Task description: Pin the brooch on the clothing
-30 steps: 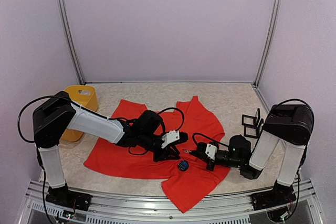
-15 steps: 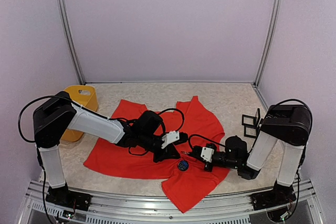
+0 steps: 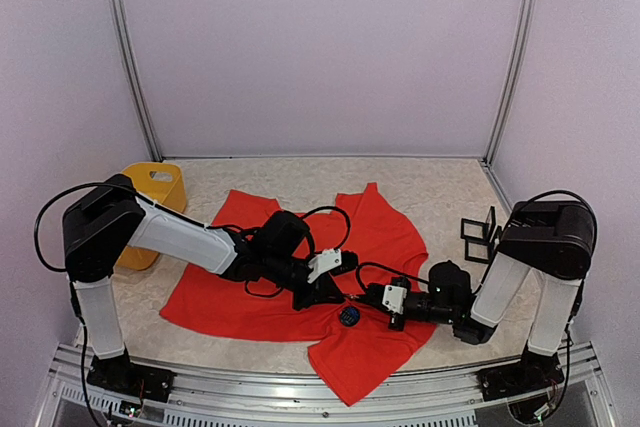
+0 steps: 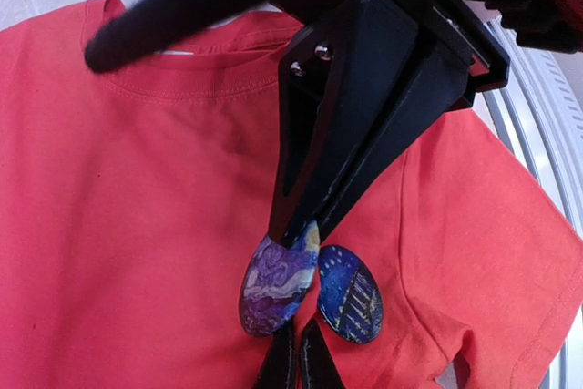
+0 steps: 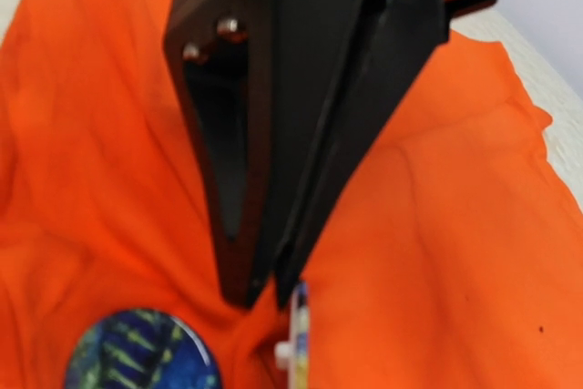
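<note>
Two claws stood almost tip to tip low over the T-shirt in the top view: the left claw and the right claw. The T-shirt lay spread on the table beneath both. A blue brooch lay on the cloth just nearer the arm bases than the two tips. A yellow bin stood well behind the left arm.

Left wrist view: the right claw had its fingers pressed together, pinching the upper rim of a purple brooch, which hung tilted from the tips. The blue brooch lay on the T-shirt just right of it. The left claw reached the purple brooch's lower rim from below.

Right wrist view: the left claw had its fingers drawn nearly together. A thin edge-on piece, white and blue, sat just past the tips; whether it was gripped could not be determined. The blue brooch lay on the T-shirt, below-left of the tips
</note>
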You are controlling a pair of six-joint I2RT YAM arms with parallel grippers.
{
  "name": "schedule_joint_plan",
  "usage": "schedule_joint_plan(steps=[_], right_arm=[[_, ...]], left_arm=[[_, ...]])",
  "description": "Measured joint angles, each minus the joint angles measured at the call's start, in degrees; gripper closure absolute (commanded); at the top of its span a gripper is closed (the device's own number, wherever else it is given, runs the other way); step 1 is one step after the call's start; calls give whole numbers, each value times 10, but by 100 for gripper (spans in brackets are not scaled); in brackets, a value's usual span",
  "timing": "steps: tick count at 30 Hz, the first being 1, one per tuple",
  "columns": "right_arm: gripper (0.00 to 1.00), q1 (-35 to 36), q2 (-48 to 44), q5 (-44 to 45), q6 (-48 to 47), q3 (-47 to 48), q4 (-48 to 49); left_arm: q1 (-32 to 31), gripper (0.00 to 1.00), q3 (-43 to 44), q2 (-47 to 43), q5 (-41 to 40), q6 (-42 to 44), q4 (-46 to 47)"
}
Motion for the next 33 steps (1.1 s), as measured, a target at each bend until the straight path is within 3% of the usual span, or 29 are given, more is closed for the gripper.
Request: schedule_joint_plan(steps=[12,14,16,19,28,33], right_arm=[[100,0,-3,-25,38,-7,24],[100,0,-3,-27,42,-7,26],[100,0,-3,-29,47,-7,29],[100,0,-3,-31,56,-8,42],[100,-1,-1,-54,80,-15,66],[100,-4,-1,-64,83,-15,66]], left_arm=[[1,100,-14,-10,2,-7,7],[1,89,-16,-11,3,-7,7],[1,72,-17,-12,5,-9,7],[1,64,-21,-15,6,-8,9],[18,64,-29,-56,19,-2,13],[8,83,-29,-61,21,9,9]])
